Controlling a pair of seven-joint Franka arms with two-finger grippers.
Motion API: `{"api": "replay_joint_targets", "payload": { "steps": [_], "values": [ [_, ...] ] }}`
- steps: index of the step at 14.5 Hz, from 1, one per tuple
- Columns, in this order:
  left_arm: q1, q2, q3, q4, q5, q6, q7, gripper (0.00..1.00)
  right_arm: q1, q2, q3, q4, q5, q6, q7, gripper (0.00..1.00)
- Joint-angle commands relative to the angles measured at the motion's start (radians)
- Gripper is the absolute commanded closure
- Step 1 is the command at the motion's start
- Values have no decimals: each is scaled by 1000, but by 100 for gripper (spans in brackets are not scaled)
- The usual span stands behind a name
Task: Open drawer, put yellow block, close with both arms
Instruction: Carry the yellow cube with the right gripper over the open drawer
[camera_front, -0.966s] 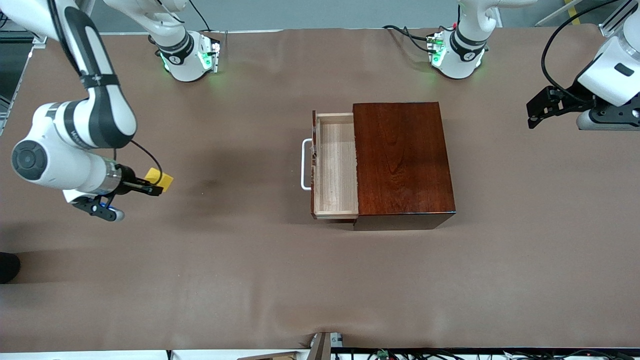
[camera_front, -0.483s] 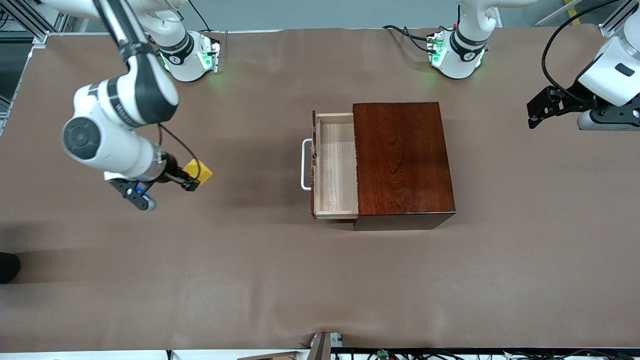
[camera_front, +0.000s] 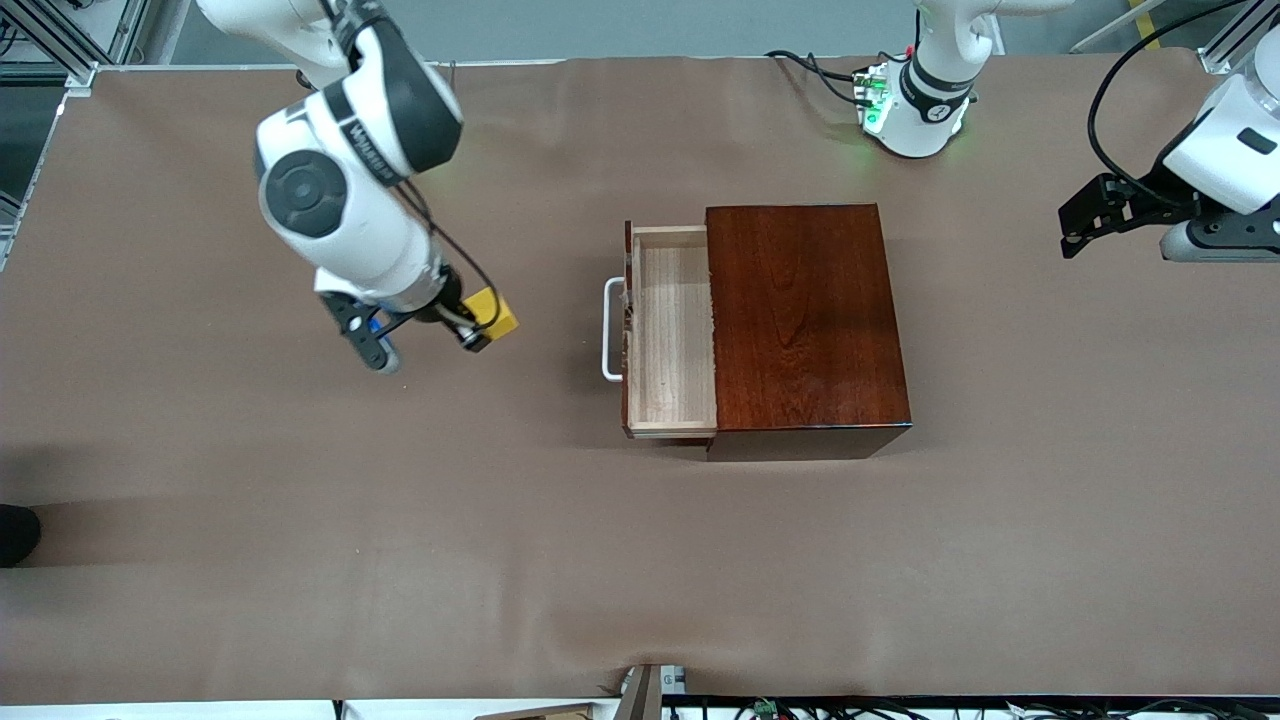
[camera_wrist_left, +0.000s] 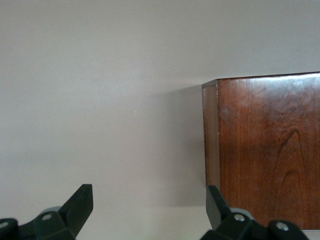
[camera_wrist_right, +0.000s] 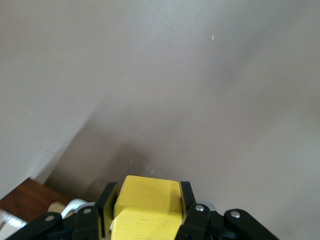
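You had the yellow block (camera_front: 494, 312) pinched in the right gripper (camera_front: 478, 325), fingers closed flat on two of its faces, left of centre in the front frame and up in the air over bare table (camera_front: 300, 550). In the right wrist view the block (camera_wrist_right: 146, 206) sat square between the black fingers (camera_wrist_right: 186, 200), low in that frame.

The drawer (camera_front: 672, 335) was pulled open at frame centre, pale tray empty, white handle (camera_front: 609, 330) facing the block. The dark wooden box (camera_front: 805, 320) sat right of it.

The left gripper (camera_front: 1078, 228) hung at the far right edge with fingers spread wide, holding nothing, over the table just off the box's end (arm waiting).

Risks, my read: the opening was narrow, so you could clip the drawer front or handle if you came in low, which might shove the drawer. Release too high and the block could bounce out. A tilted block might catch the box edge on closing.
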Motion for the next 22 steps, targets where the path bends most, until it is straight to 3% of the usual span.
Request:
{"api": "replay_joint_targets", "payload": {
  "steps": [1, 11, 22],
  "values": [
    [18, -11, -7, -10, -20, 8, 11, 0, 70, 6, -13, 42, 22, -10, 146, 100],
    [16, -6, -8, -8, -20, 12, 11, 0, 243, 134, -15, 144, 62, 76, 573, 100],
    [16, 4, -8, -7, -20, 19, 9, 0, 329, 247, -15, 196, 60, 131, 651, 100]
  ]
}}
